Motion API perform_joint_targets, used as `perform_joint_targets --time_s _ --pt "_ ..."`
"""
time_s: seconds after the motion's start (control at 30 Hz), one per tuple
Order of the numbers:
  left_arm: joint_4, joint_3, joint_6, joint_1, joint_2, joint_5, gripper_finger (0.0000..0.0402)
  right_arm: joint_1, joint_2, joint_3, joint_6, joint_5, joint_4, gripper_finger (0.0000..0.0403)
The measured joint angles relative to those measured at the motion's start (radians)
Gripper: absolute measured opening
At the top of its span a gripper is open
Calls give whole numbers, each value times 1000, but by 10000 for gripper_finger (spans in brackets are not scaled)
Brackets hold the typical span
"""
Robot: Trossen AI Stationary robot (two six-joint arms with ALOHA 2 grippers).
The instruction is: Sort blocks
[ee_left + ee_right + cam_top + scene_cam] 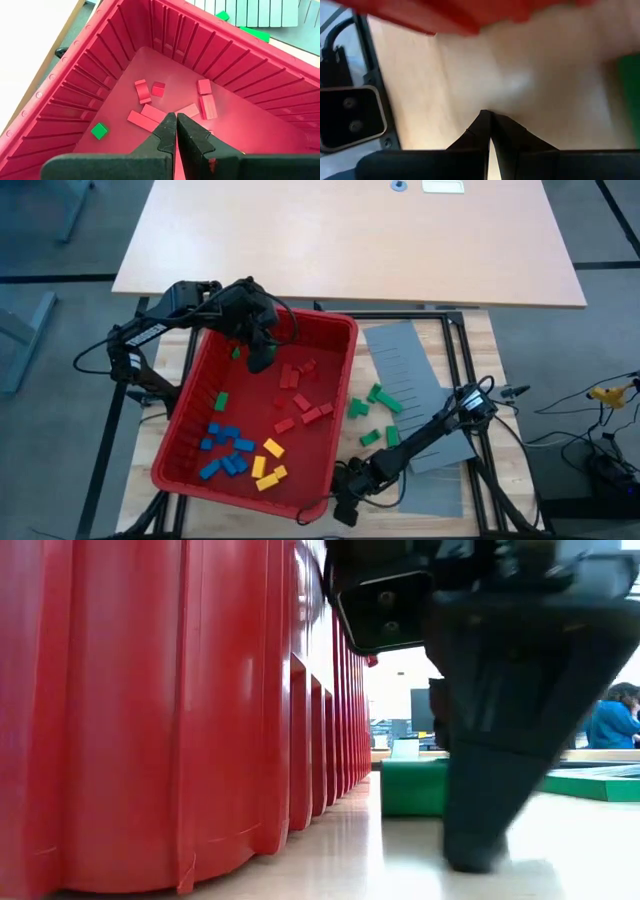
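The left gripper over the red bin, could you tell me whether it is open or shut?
Shut. The left gripper shows its jaws pressed together, empty, above the red blocks.

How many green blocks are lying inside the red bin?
2. One green block lies beside the left claw, near the red bin wall; the other lies close to the blue blocks. The arm may hide more.

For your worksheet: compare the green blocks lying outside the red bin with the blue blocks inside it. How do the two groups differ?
The green blocks lie on the table beside the red bin, near the grey panel; the blue blocks lie inside it. The green ones are loosely spread; the blue ones cluster closely. Both are small bricks.
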Motion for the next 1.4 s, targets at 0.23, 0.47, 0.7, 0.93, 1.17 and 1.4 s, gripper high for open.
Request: perform_joint_targets --time_s 0.23,0.47,0.7,0.93,1.17,1.4 --pt "-7 0 5 0 0 0 0 -29 -21 -1 -60 126 -85 0" --pt "-19 0 6 0 0 0 0 -69 -52 -1 -104 251 -291 0" --pt "-26 0 6 0 0 0 0 -116 -72 -8 -58 355 -424 0" --pt "-46 0 10 0 -1 1 0 -115 -154 -10 -73 313 -450 0" --pt "-110 0 23 0 -15 1 0 -100 -351 -5 -39 325 -580 0" --pt "-127 0 20 0 -33 0 0 -93 -520 -6 -93 316 -712 0"
